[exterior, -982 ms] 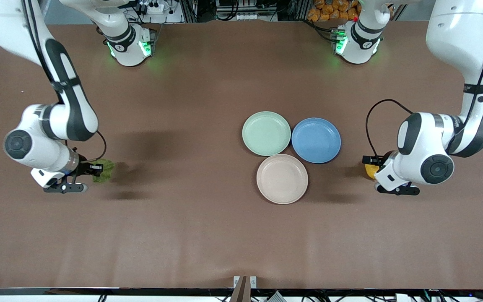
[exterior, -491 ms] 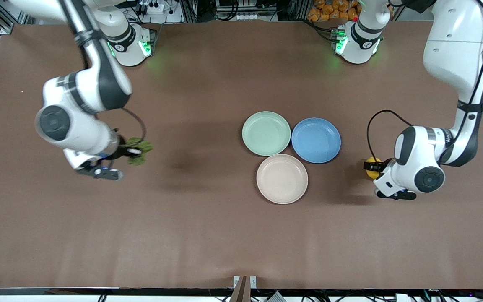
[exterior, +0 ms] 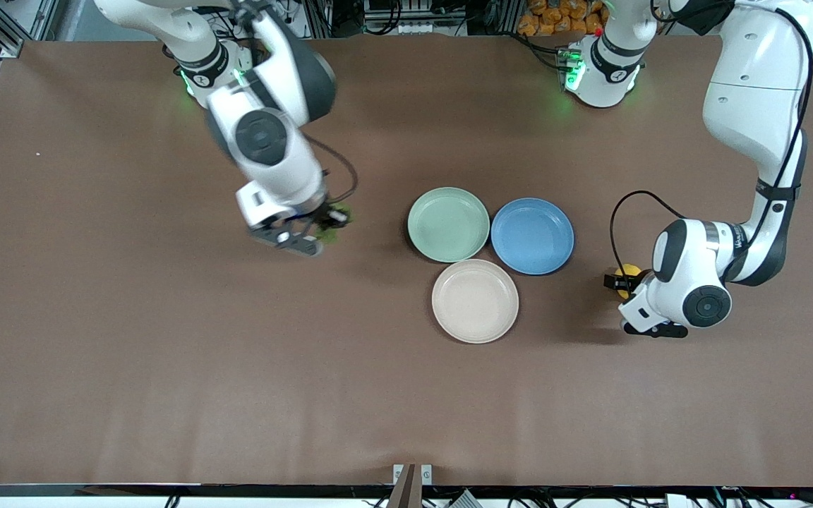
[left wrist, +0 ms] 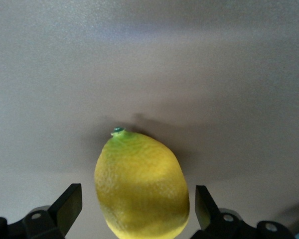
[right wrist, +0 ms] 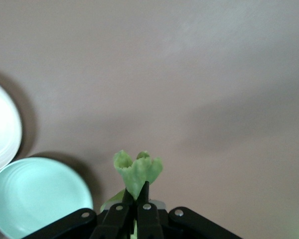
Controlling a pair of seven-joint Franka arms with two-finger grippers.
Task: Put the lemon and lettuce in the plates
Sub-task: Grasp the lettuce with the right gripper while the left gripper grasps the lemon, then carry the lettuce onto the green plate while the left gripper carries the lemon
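The lettuce (exterior: 336, 215) is a small crinkled green leaf pinched in my right gripper (exterior: 329, 220), which is shut on it in the air over bare table beside the mint green plate (exterior: 448, 224). In the right wrist view the lettuce (right wrist: 138, 172) sticks out of the shut right gripper (right wrist: 137, 190), with the mint plate (right wrist: 40, 194) and the beige plate (right wrist: 0, 129) off to one side. The lemon (exterior: 629, 271) lies on the table toward the left arm's end. My left gripper (left wrist: 137, 196) stands open around the lemon (left wrist: 142, 189), with a gap at each finger (left wrist: 70, 204).
A blue plate (exterior: 532, 236) touches the mint plate on the side toward the left arm's end. The beige plate (exterior: 475, 301) lies nearer the front camera than both. The lemon sits a short way from the blue plate.
My right arm has swung the lettuce up from the right arm's end of the table to just beside the mint plate. The left gripper has come down around the lemon.
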